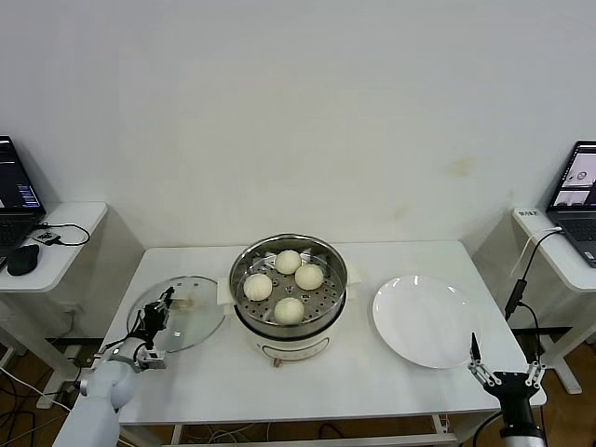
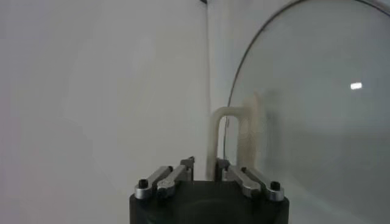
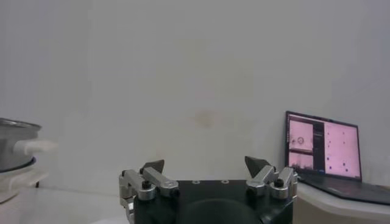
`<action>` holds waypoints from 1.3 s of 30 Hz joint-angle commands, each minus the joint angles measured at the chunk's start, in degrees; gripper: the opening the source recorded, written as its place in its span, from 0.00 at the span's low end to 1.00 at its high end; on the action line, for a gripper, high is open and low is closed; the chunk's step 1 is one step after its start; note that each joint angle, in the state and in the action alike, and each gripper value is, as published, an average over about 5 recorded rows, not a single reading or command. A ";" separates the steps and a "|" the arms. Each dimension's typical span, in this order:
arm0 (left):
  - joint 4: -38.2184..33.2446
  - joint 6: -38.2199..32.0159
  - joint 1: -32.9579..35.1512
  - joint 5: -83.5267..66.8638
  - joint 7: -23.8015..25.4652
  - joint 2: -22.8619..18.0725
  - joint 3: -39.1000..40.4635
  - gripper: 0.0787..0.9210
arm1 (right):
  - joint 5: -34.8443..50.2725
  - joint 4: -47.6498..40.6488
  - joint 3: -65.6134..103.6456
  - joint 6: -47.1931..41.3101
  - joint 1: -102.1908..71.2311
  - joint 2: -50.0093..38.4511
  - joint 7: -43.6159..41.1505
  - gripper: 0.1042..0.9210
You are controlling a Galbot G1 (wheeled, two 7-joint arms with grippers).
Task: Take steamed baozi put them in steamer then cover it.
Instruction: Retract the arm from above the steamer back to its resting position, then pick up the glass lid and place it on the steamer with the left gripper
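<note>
Four steamed baozi [image 1: 287,262] are sitting on the perforated tray inside the stainless-steel steamer [image 1: 289,307], which is standing uncovered at the middle of the white table [image 1: 214,372]. The glass cover [image 1: 197,317] is lying flat on the table just left of the steamer. The left gripper [image 1: 166,300] is hovering over the cover, its fingers [image 2: 230,171] closing around the cream handle [image 2: 228,137]. The right gripper [image 1: 503,371] is waiting near the table's front right corner, fingers spread wide and grasping nothing, close to the white plate [image 1: 424,321]. Laptops [image 1: 577,200] are glowing on side desks
</note>
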 commanded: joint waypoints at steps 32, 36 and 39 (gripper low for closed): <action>-55.98 30.97 17.96 -21.91 12.88 13.76 6.43 0.07 | -11.26 -0.73 -2.36 0.20 1.85 1.12 2.04 0.88; -54.51 33.78 12.96 -19.20 13.74 12.04 13.19 0.07 | -13.53 -0.64 -2.80 -0.57 2.51 1.61 2.59 0.88; -53.18 35.58 9.03 -15.49 15.56 9.41 17.11 0.07 | -14.66 -0.71 -3.55 -1.12 2.72 2.19 2.87 0.88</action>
